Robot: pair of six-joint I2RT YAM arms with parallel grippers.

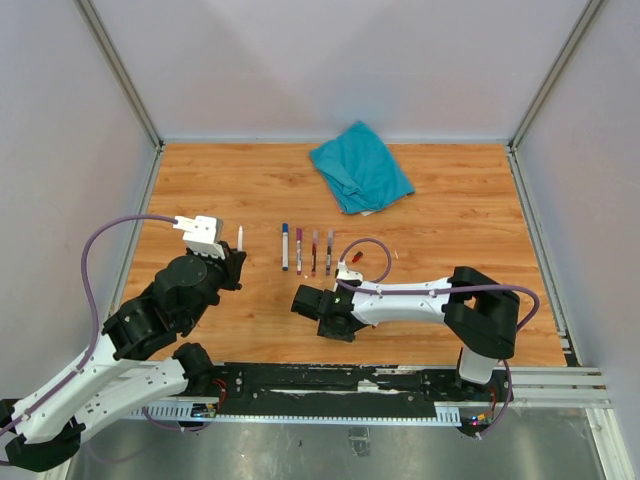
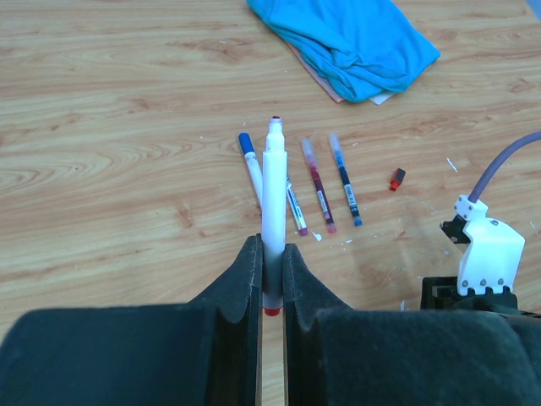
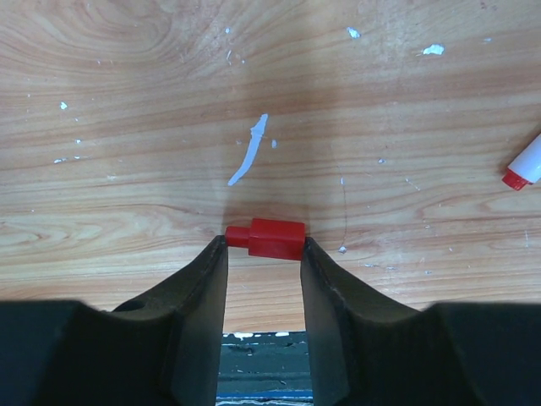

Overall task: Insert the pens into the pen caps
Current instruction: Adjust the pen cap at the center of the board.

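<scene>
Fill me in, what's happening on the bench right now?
The left gripper is shut on a white pen and holds it pointing away from the arm. The right gripper has its fingers against both ends of a red cap that lies on the table. Pen and cap are not yet joined. Four other pens lie in a row mid-table, with a teal cloth behind them.

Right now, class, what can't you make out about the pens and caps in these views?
Top view: red cap hidden under the right arm.
Left wrist view: lower barrel of the held pen, hidden between the jaws.
</scene>
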